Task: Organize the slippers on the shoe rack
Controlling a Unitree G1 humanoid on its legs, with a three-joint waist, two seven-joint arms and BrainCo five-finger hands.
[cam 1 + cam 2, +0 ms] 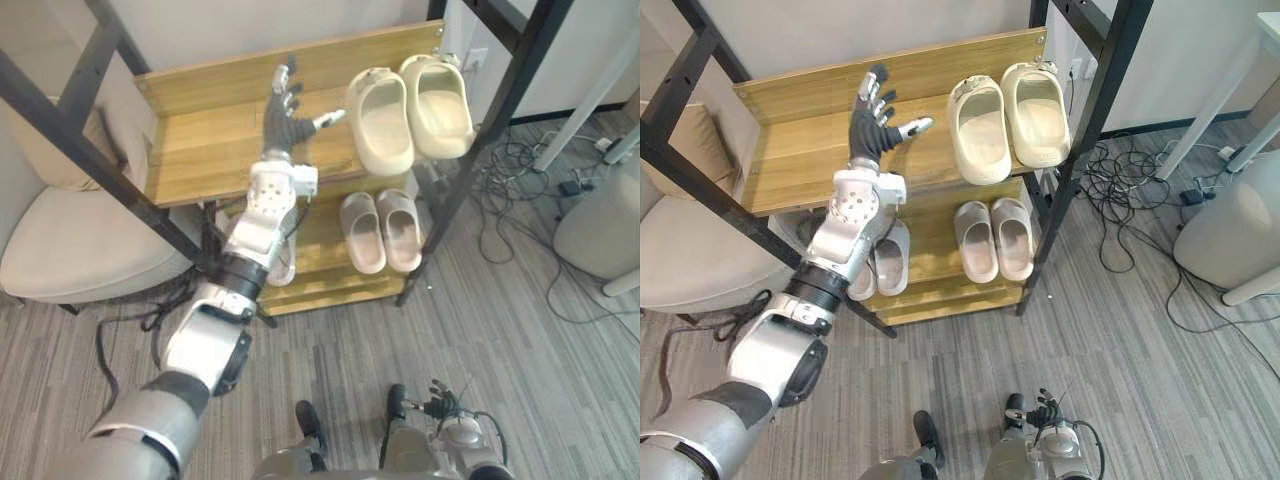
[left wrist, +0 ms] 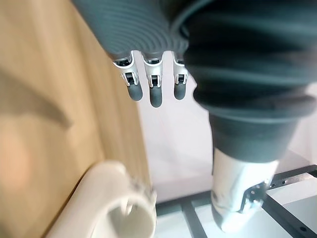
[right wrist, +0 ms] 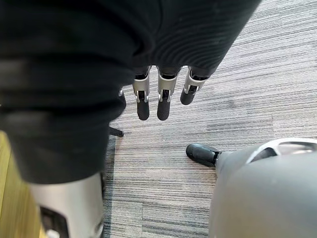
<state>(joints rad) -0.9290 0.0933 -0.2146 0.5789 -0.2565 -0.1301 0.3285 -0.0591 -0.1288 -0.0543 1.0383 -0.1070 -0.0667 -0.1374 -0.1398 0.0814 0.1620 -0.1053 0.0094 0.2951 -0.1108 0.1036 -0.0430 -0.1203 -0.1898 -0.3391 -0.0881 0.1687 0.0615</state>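
Wooden shoe-rack shelf [image 1: 200, 150] holds cream slippers [image 1: 382, 125] just beside left hand [image 1: 285, 115] (fingers spread).

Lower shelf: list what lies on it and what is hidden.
One slipper pair lies at right; another pair sits partly behind the left arm. The top shelf covers its back.

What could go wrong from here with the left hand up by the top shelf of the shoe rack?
One: the open left hand is over the top shelf, thumb close to the cream slippers; a sideways sweep could push that pair askew or off the right end.
Two: the left forearm crosses the lower-shelf slippers on the left; dropping the arm might snag them or the black frame bar.
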